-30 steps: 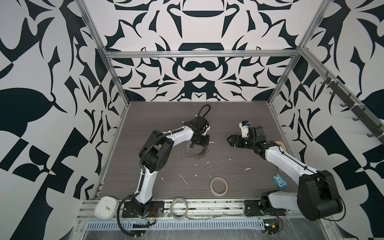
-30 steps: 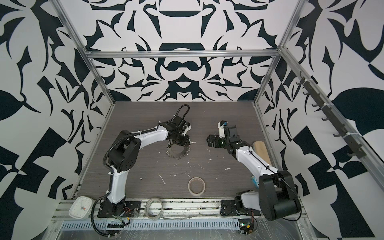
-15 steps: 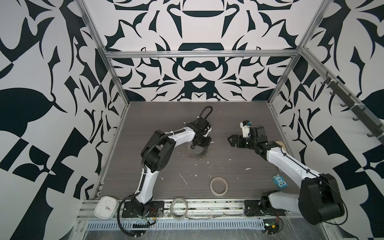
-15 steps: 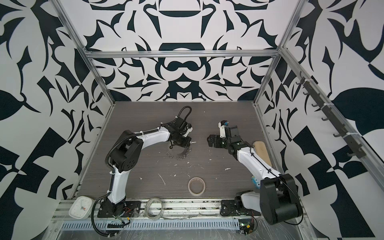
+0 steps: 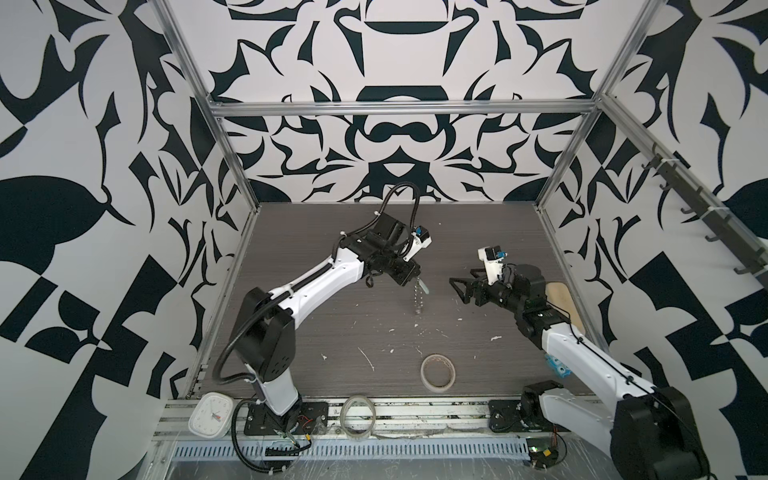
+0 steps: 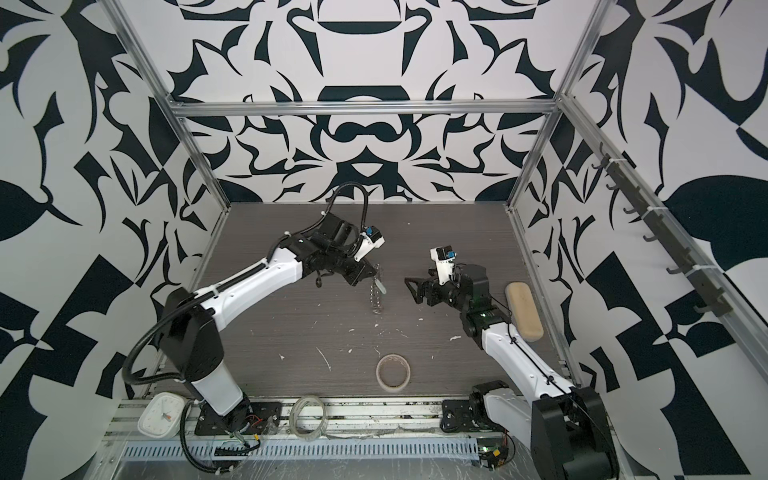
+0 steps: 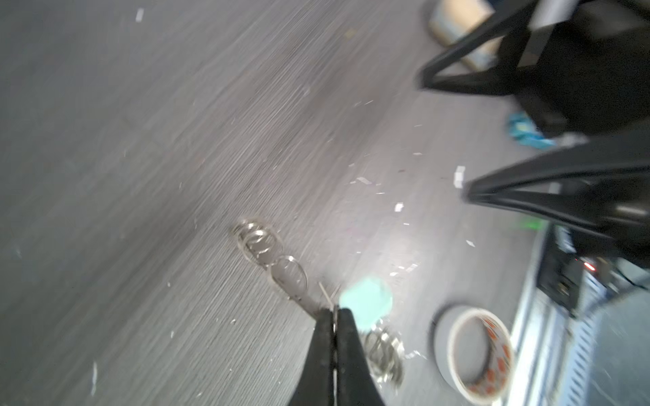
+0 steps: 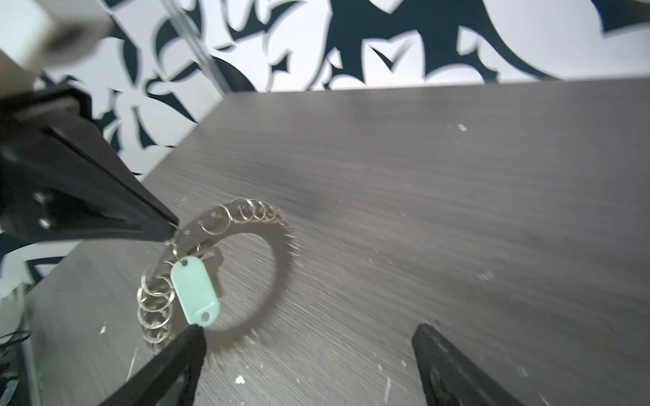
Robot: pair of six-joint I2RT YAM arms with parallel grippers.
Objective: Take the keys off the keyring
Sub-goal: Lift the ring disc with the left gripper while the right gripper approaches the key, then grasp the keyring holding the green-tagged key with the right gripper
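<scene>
Closed the left gripper on the keyring and raised it off the table within the last second; hangs now beneath those tips, pale green key tag just below them, presented to the spread-open right gripper close by.

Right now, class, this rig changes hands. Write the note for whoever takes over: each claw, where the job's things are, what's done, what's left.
Left claw: shut on the keyring, which hangs from it over the table.
Right claw: open and empty, facing the keyring. One fingertip is close by the key; whether they touch cannot be told.
Key: a pale green tag, on the keyring beside the left claw's grip.
Done: keyring gripped and held up.
Left: probably grip the key with the right claw and work it off the keyring.
</scene>
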